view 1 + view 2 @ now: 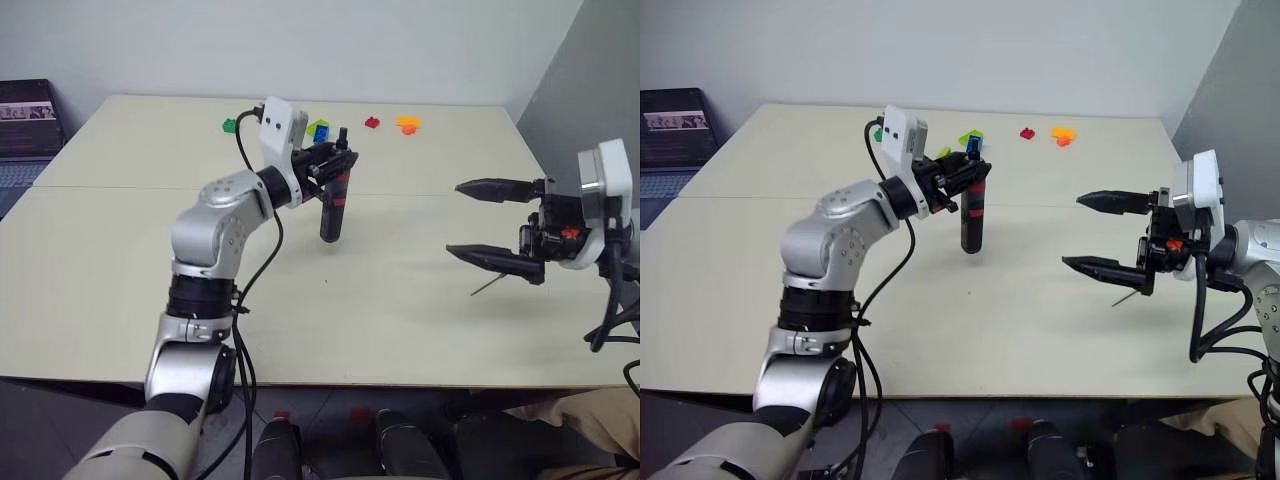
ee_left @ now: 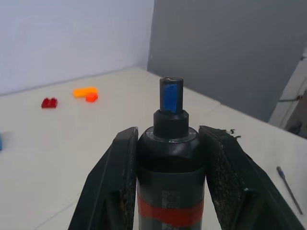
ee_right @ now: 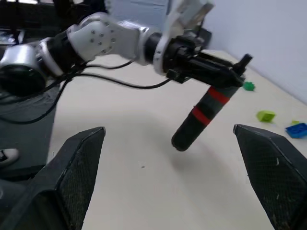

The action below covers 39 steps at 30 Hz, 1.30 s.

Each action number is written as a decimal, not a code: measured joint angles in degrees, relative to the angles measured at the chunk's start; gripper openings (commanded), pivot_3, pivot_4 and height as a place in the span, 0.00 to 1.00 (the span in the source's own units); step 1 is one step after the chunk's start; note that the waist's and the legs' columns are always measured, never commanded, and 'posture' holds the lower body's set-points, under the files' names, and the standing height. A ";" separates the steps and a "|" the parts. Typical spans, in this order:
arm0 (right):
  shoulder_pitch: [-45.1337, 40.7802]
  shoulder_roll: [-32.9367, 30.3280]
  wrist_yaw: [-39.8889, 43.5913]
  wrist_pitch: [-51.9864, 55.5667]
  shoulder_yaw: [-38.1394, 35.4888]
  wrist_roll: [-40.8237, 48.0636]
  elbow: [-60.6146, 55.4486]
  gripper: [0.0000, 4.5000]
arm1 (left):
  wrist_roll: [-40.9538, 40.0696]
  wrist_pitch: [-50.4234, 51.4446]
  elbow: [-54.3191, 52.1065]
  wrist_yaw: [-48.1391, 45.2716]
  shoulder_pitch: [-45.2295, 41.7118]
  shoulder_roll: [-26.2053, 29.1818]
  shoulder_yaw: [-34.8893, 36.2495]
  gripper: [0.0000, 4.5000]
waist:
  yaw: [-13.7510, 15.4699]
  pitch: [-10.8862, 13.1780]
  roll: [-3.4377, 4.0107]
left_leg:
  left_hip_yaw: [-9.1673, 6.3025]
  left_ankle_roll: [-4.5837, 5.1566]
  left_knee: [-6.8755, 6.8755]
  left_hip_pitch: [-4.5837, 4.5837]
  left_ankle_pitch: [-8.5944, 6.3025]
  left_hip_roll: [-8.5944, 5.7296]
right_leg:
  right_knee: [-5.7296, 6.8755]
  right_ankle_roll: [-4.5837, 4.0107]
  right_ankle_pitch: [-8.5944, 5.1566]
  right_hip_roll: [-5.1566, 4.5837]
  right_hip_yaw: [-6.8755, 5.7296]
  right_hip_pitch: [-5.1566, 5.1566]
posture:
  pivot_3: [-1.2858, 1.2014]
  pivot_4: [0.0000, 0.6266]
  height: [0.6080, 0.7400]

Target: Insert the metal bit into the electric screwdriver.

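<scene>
My left gripper (image 1: 335, 160) is shut on the electric screwdriver (image 1: 333, 205), a black cylinder with red bands. It hangs nearly upright over the middle of the table, with its narrow nose (image 2: 170, 103) sticking up past the fingers (image 2: 117, 182). The metal bit (image 1: 485, 287), a thin grey rod, lies on the table at the right. It sits just below my right gripper (image 1: 455, 218), which is open, empty and pointing left toward the screwdriver (image 3: 204, 115). A wide gap separates the two grippers. The bit (image 2: 289, 189) also appears lying flat in the left wrist view.
Small toy bricks lie along the far side of the cream table (image 1: 120, 280): a green one (image 1: 230, 125), a yellow-green and blue pair (image 1: 320, 130), a red one (image 1: 372, 122) and an orange one (image 1: 407, 123). A laptop (image 1: 25, 130) stands off the table's far left corner.
</scene>
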 measured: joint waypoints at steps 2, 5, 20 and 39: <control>-1.12 0.32 -2.42 1.28 0.23 -0.02 -0.10 1.00 | 0.10 -2.84 -0.35 -0.21 2.57 -1.17 -0.45 0.36 | 0.04 0.00 0.00 | 0.01 0.01 0.03 -0.01 0.01 0.00 | 0.00 0.01 0.02 0.00 0.02 0.00 | 0.52 0.24 1.00; -2.24 0.38 -5.23 3.02 1.34 -0.26 -0.56 1.00 | 0.81 -6.46 -0.50 -1.49 6.25 -1.64 -2.61 0.36 | 0.14 0.00 0.00 | 0.01 0.01 0.07 -0.03 0.01 -0.01 | 0.00 0.01 0.02 0.00 0.01 0.01 | 0.52 0.24 1.00; -4.45 2.54 -9.11 3.54 6.01 -2.85 -1.48 1.00 | 4.15 -16.13 -2.44 -0.12 13.80 -3.69 -5.62 0.36 | 0.12 0.00 0.00 | 0.03 0.01 0.19 -0.07 0.01 -0.01 | -0.01 0.07 0.01 0.00 0.04 0.02 | 0.52 0.24 1.00; -1.86 -1.69 -2.48 4.67 8.85 -4.22 -3.24 1.00 | -1.29 -10.06 -15.37 -0.47 22.57 3.34 -2.78 0.36 | 0.04 -0.01 0.01 | 0.03 0.02 0.31 0.11 0.00 0.01 | -0.06 0.25 -0.03 0.01 0.05 0.25 | 0.52 0.24 1.00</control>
